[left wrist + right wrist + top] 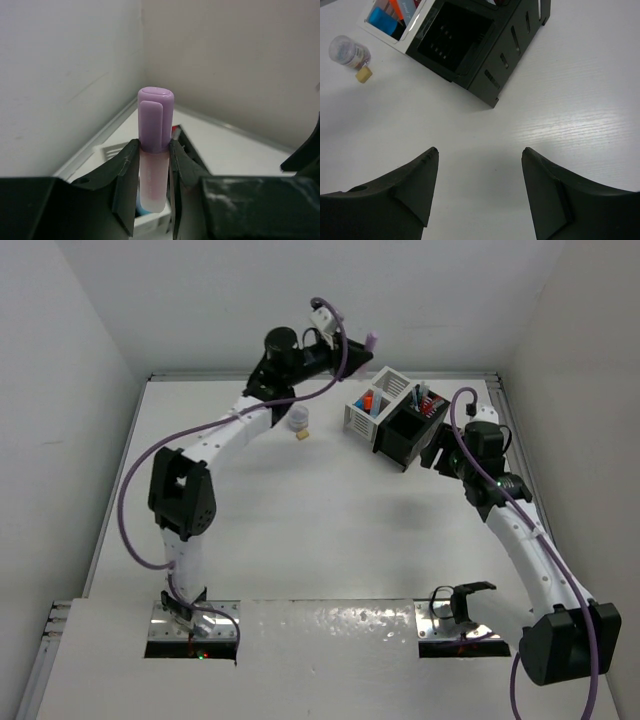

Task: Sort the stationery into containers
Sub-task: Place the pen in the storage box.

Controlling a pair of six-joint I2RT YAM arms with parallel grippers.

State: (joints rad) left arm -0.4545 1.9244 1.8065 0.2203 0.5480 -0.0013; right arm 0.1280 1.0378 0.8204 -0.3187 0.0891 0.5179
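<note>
My left gripper (152, 150) is shut on a pink highlighter (154, 150) with a purple cap, held upright in the air. In the top view the highlighter (372, 341) hangs behind the white container (358, 418), which holds a blue highlighter (382, 17) and an orange one (400, 7). The black container (405, 445) joins it on the right, with pens standing in its far part. A clear plastic jar (298, 418) and a tan eraser (300, 436) lie left of the boxes. My right gripper (480, 150) stands open and empty just right of the black container (495, 60).
White walls enclose the table on the left, back and right, and the left gripper (355, 343) is close to the back wall. The jar and eraser (363, 74) lie together near the white container's (415, 35) corner.
</note>
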